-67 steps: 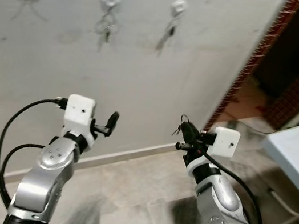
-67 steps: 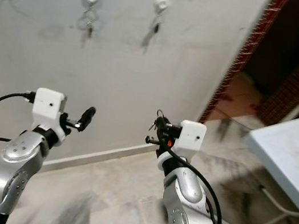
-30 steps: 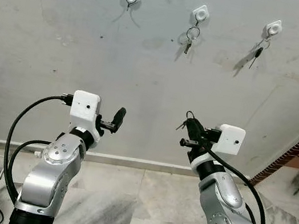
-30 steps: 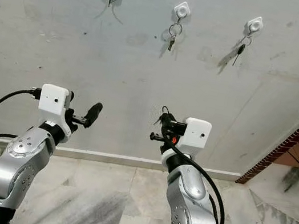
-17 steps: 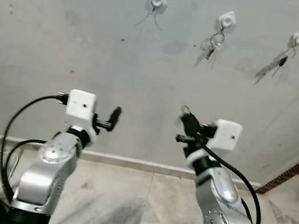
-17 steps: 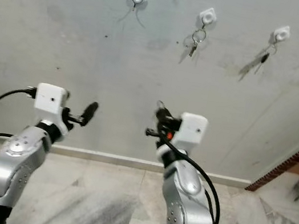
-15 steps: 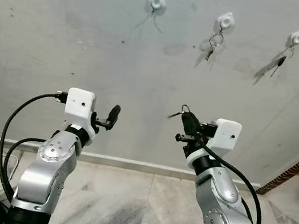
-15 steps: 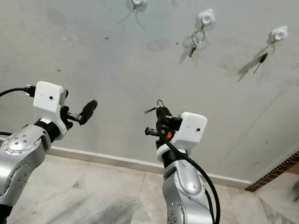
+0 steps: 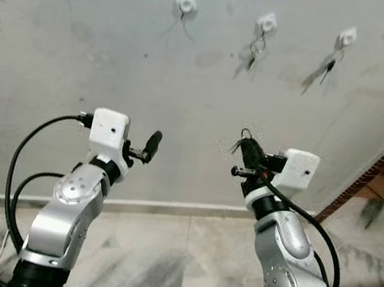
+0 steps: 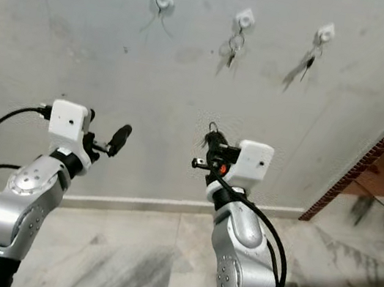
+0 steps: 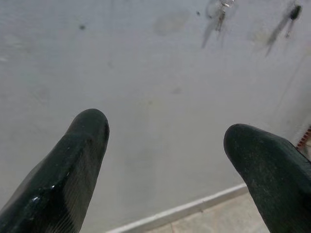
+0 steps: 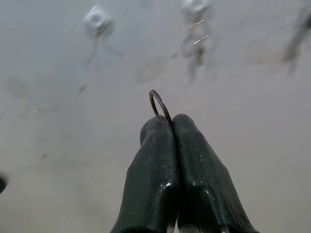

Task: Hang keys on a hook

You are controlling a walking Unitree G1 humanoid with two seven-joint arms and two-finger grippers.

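Left gripper (image 11: 165,145) raised before the wall (image 9: 59,53), fingers spread wide, empty. Right gripper (image 12: 171,127) pinched tight on the key ring (image 12: 159,103), held up well below three hooks (image 9: 186,3); left hook bare.

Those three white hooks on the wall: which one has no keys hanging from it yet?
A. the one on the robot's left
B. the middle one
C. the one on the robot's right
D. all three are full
A. The left hook is bare, while the middle hook and right hook each carry keys; the right claw grips a key ring.
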